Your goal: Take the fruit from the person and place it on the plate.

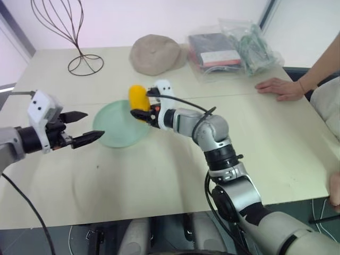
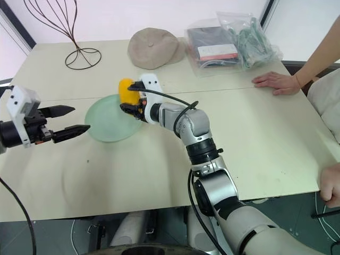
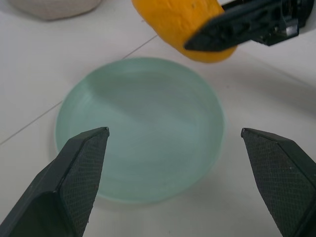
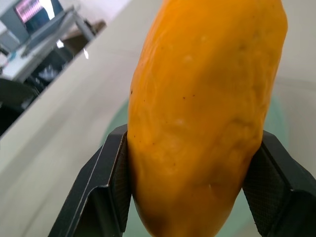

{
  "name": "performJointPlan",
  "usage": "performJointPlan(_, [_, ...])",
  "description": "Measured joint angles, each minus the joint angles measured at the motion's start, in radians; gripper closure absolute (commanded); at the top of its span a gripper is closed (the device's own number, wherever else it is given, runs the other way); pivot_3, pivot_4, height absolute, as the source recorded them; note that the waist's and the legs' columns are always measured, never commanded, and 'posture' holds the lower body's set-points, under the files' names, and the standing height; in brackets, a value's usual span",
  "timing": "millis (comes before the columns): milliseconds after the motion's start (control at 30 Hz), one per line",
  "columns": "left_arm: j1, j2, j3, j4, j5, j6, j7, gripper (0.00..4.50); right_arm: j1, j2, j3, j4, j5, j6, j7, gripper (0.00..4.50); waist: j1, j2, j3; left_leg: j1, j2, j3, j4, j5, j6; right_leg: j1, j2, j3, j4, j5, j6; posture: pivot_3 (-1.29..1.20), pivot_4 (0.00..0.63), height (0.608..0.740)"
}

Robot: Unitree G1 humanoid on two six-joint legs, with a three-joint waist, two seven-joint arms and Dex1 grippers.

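My right gripper [image 1: 141, 108] is shut on the yellow-orange fruit [image 1: 139, 98], holding it upright above the far right rim of the pale green plate [image 1: 114, 129]. In the right wrist view the fruit [image 4: 205, 113] sits clamped between both black fingers. The plate lies flat on the table with nothing on it, seen close in the left wrist view [image 3: 140, 128]. My left gripper [image 1: 85, 127] hangs open just left of the plate, its fingertips pointing at it. The person's hand [image 1: 279, 87] rests flat on the table at the far right.
A tan cap [image 1: 155, 53] lies behind the plate. A wire stand [image 1: 79, 56] stands at the back left. Clear bags of items [image 1: 234, 48] lie at the back right. A seam runs across the beige table [image 1: 159, 180].
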Motion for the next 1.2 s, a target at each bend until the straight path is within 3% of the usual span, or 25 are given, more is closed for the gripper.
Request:
performJointPlan(367, [0.1,0.011,0.113,-0.068,-0.008,0.047,0.001,0.0,0.069,0.028,0.131,0.001,-0.066,-0.017,0.105,2.12,-0.002,0.0,0.0,0.0,0.0,0.0,-0.001,0.0,0.0,-0.001,0.0,0.0,0.0,0.0,-0.001,0.0,0.15,0.74])
performJointPlan(1133, [0.061,-0.005,0.1,-0.093,-0.031,0.061,0.039,0.0,-0.07,0.095,0.139,0.298,-0.213,-0.282,0.168,2.12,-0.003,0.0,0.0,0.0,0.0,-0.001,-0.003,0.001,-0.002,-0.001,0.0,-0.001,0.0,-0.001,-0.001,0.0,0.15,0.74])
performJointPlan(1200, [0.06,-0.006,0.099,-0.093,-0.031,0.061,0.039,0.0,-0.073,0.095,0.14,0.311,-0.225,-0.302,0.172,1.06,-0.003,0.0,0.0,0.0,0.0,-0.001,-0.003,0.001,-0.002,-0.002,0.0,0.0,0.0,-0.001,-0.001,0.0,0.15,0.74])
